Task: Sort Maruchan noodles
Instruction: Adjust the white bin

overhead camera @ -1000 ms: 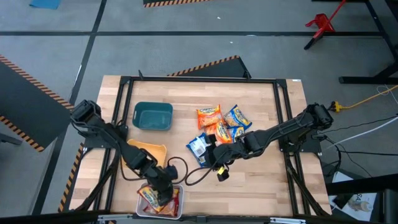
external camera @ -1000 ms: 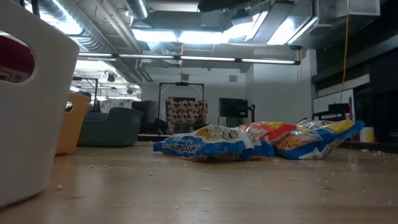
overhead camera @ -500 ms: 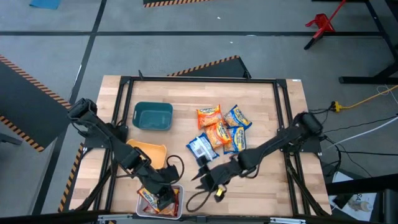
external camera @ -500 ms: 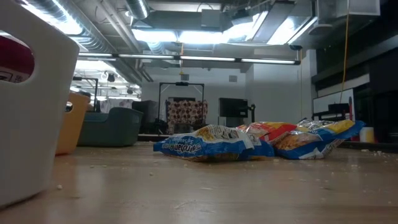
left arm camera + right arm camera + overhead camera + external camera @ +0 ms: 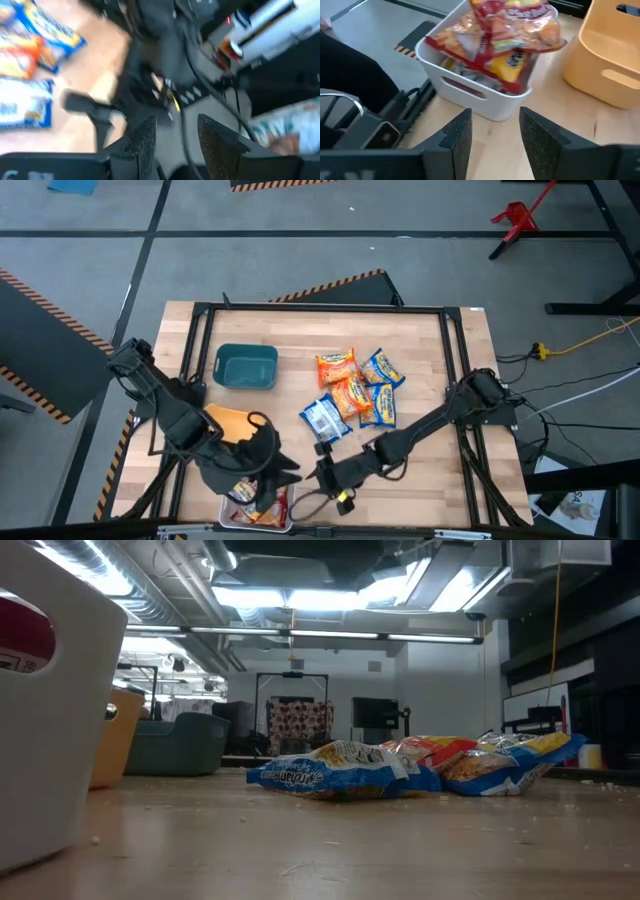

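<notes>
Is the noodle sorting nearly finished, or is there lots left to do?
It looks partly done. The white tray at the table's front edge already holds red packets. Nothing is in hand: both the left gripper and the right gripper have empty, parted fingers. Five packets, orange and blue, still lie loose mid-table. The teal tray looks empty; the yellow tray shows no packet.

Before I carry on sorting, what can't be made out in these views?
- White tray: how many red packets it holds; they overlap, and the left arm covers it from above.
- Yellow tray: contents; cut off in the right wrist view.
- Left wrist view: motion-blurred.
</notes>
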Tool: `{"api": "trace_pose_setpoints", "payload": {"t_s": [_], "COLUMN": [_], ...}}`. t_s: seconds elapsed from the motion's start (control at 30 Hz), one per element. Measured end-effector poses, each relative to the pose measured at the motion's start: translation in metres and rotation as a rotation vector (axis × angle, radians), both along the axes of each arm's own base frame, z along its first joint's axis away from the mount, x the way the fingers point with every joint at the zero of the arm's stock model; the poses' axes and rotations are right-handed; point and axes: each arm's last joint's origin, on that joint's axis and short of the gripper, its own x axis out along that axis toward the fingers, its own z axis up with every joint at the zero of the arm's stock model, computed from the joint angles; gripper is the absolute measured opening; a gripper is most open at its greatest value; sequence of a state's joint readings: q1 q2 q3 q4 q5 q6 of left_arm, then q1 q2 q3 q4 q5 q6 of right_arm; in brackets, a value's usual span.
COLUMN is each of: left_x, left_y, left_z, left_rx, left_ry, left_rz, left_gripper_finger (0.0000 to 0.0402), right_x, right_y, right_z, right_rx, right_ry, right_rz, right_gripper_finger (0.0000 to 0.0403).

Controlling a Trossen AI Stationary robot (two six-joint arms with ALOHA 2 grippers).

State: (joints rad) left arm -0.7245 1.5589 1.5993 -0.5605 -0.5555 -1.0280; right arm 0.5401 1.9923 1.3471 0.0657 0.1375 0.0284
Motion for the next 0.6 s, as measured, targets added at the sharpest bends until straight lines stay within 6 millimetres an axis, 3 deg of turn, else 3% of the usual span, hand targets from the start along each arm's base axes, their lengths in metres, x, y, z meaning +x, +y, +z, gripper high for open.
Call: {"api": "trace_pose_setpoints", "payload": {"t_s": [0.27, 0.43, 0.6], "left_x": [0.001, 0.001, 0.000], "left_y": [0.002, 0.002, 0.000], "left_z": [0.004, 0.005, 0.005], "left_rx": [0.044, 0.037, 0.036], "left_ry": [-0.052, -0.060, -0.062], "left_rz": [0.089, 0.089, 0.079], "left_gripper_finger": [0.0137, 0.0137, 0.0137], "right_x": [-0.003, 0.003, 0.010], "right_y": [0.039, 0.043, 0.043], "right_z": [-0.035, -0.053, -0.058], "right_rx": [0.031, 0.111, 0.158], "right_ry": [-0.100, -0.132, -0.175], "right_rz": [-0.068, -0.146, -0.169], "right_gripper_finger": [0.0152, 0.0152, 0.0152]}}
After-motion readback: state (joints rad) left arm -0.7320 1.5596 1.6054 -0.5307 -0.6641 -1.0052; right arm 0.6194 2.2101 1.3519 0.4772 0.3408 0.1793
